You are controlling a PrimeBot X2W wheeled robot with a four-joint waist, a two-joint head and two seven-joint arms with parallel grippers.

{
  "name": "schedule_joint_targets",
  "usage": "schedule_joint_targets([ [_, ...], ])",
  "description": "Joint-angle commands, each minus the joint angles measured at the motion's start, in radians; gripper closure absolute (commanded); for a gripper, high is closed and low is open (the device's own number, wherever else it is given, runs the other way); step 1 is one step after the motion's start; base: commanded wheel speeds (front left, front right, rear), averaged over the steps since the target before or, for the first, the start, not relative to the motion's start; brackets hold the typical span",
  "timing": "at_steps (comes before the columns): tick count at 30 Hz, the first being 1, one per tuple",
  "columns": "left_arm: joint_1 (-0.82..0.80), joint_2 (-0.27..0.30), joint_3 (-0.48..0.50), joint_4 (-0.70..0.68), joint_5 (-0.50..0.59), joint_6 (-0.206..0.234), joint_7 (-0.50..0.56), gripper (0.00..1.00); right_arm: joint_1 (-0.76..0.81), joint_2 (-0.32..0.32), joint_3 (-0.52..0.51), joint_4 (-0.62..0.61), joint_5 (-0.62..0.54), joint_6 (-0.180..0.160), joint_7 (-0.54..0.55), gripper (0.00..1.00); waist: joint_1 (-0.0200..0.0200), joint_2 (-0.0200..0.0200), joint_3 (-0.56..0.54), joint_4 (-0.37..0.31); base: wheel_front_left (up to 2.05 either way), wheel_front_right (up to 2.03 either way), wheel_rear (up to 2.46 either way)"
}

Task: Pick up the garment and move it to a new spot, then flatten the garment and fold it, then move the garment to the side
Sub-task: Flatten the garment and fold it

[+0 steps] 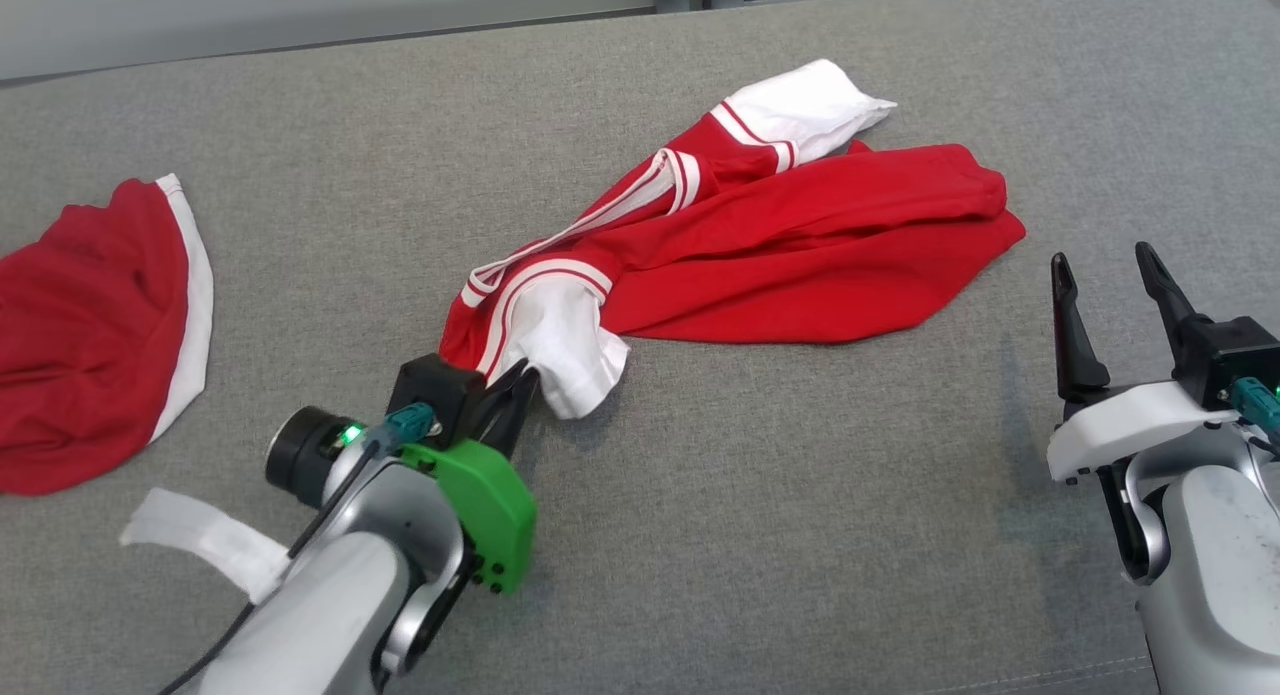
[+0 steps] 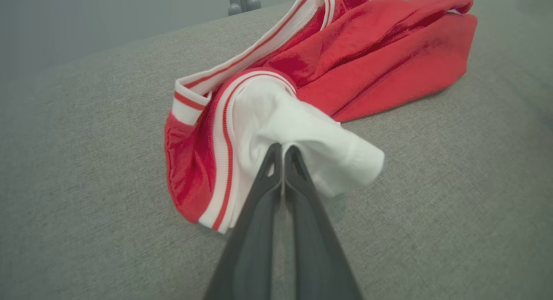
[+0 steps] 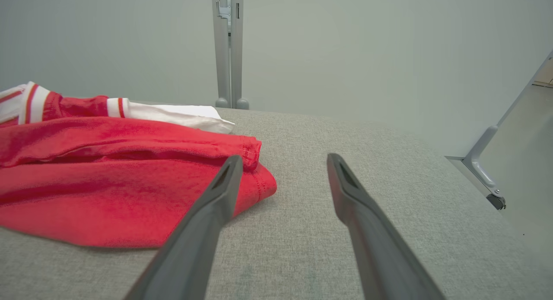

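The garment (image 1: 780, 255) is a red shirt with white sleeves and red-and-white striped trim, lying crumpled across the middle of the grey cushioned surface. My left gripper (image 1: 520, 380) is shut on its near white sleeve (image 2: 302, 131), the two fingers pinched together on the cloth's edge in the left wrist view (image 2: 283, 150). My right gripper (image 1: 1105, 265) stands open to the right of the garment's red hem (image 3: 255, 175), holding nothing, its fingers apart (image 3: 283, 162) just beside the hem's corner.
A second red cloth with a white edge (image 1: 90, 325) lies at the far left. A grey post (image 3: 229, 49) and pale wall stand beyond the far edge. The surface's right edge with a metal bracket (image 3: 484, 170) is near my right arm.
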Motion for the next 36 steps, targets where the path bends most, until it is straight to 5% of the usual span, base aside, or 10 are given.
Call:
schedule_joint_targets([
  [1, 0.027, 0.043, 0.004, -0.045, -0.005, 0.007, 0.032, 1.0, 0.016, -0.002, -0.002, -0.003, 0.006, 0.0, -0.003, 0.0, 0.0, -0.0001, -0.007, 0.007, 0.0, 0.0, 0.0],
  [7, 0.112, 0.213, 0.016, -0.225, -0.036, 0.007, 0.174, 1.0, 0.029, -0.001, -0.002, -0.004, 0.008, 0.0, -0.003, 0.0, 0.0, -0.0001, -0.01, 0.011, 0.0, 0.0, 0.0],
  [11, 0.129, 0.251, 0.03, -0.256, -0.047, 0.015, 0.194, 1.0, 0.032, -0.002, 0.001, -0.004, 0.011, 0.0, -0.003, 0.0, 0.0, -0.0001, -0.008, 0.009, 0.0, 0.0, 0.0],
  [14, 0.139, 0.259, 0.031, -0.264, -0.046, 0.025, 0.195, 0.0, 0.035, -0.002, 0.005, -0.004, 0.013, 0.0, -0.003, 0.0, 0.0, -0.0001, -0.007, 0.006, 0.0, 0.0, 0.0],
  [21, 0.18, 0.241, 0.015, -0.26, -0.077, 0.04, 0.223, 0.0, 0.048, -0.013, 0.001, -0.008, 0.024, 0.0, -0.003, 0.0, 0.0, -0.0001, -0.011, -0.003, 0.0, 0.0, 0.0],
  [25, 0.221, 0.229, 0.058, -0.264, -0.092, 0.101, 0.169, 0.0, 0.065, -0.017, -0.012, -0.013, 0.024, 0.0, -0.003, 0.0, 0.0, -0.0001, -0.031, -0.005, 0.0, 0.0, 0.0],
  [31, 0.319, 0.141, 0.17, -0.302, -0.134, 0.21, -0.05, 0.0, 0.115, -0.011, -0.021, -0.029, 0.022, 0.0, -0.003, 0.0, 0.0, -0.0001, -0.083, -0.005, 0.0, 0.0, 0.0],
  [36, 0.397, 0.075, 0.195, -0.309, -0.115, 0.233, -0.236, 0.0, 0.18, -0.004, -0.051, -0.08, 0.019, 0.0, -0.003, 0.0, 0.0, -0.0001, -0.143, 0.009, 0.0, 0.0, 0.0],
])
